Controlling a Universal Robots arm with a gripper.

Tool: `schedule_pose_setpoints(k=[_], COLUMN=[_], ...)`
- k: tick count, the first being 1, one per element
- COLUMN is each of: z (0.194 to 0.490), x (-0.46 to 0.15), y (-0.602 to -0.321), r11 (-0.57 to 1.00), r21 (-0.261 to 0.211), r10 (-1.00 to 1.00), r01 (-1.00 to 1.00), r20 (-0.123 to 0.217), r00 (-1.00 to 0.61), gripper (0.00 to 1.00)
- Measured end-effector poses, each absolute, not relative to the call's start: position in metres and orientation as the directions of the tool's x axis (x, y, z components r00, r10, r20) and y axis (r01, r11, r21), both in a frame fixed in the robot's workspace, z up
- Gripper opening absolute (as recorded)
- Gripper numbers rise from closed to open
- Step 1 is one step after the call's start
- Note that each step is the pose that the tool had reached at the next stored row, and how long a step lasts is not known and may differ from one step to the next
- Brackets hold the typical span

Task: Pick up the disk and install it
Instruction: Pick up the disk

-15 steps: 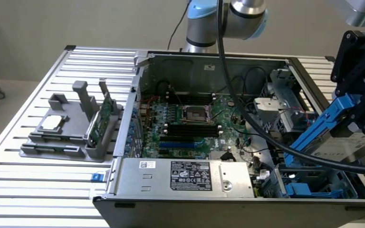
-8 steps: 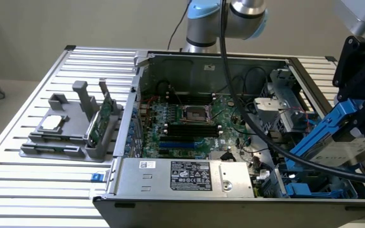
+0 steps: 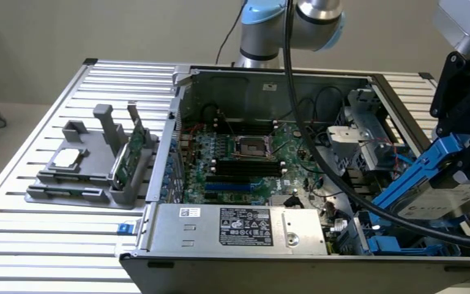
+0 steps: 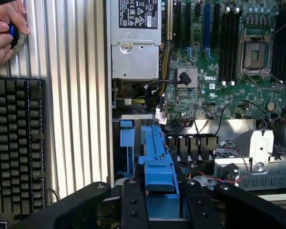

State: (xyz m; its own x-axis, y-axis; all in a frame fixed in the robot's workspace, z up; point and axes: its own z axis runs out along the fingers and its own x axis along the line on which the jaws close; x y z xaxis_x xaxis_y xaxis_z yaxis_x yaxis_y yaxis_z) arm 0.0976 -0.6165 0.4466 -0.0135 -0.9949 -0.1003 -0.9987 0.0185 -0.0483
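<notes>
**Disk lifted, not yet seated**

1. Desk (image 3: pixel 47 245): slatted metal top carrying everything listed.
2. Computer case (image 3: pixel 300 272): lying open, with a silver power supply (image 3: pixel 218 226) along its nearest edge.
3. Disk (image 3: pixel 443 199): in the air at the exterior view's right, tilted, label side showing, with its blue frame slanting down to the left. It touches nothing inside the case.
4. End effector (image 4: pixel 166 205): clenched on the disk's blue frame, one black finger on each side in the wrist view.
5. Drive bay (image 3: pixel 394 246): blue rails in the case below the disk, with no drive in them as far as I can see.
6. Motherboard (image 3: pixel 243 153): mid-case, processor socket open.
7. Grey holder (image 3: pixel 88 187): on the desk beside the case, holding a small silver chip (image 3: pixel 68 157) and a green card (image 3: pixel 129 159), both untouched.
8. Person's hand (image 4: pixel 5 28): resting by a keyboard (image 4: pixel 16 143) at the desk's edge.

Standing: pick-up done; installation remains, since the disk hangs over the bay and is not slotted in.
</notes>
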Motion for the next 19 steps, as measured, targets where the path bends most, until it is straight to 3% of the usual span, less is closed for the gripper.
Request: schedule_pose_setpoints(k=[19], z=[0.441], x=[0.0976], y=[-0.618], r11=[0.018], r21=[-0.048], r10=[-0.995], r01=[-0.999], r20=[-0.099], r00=[-0.014], gripper=[0.33])
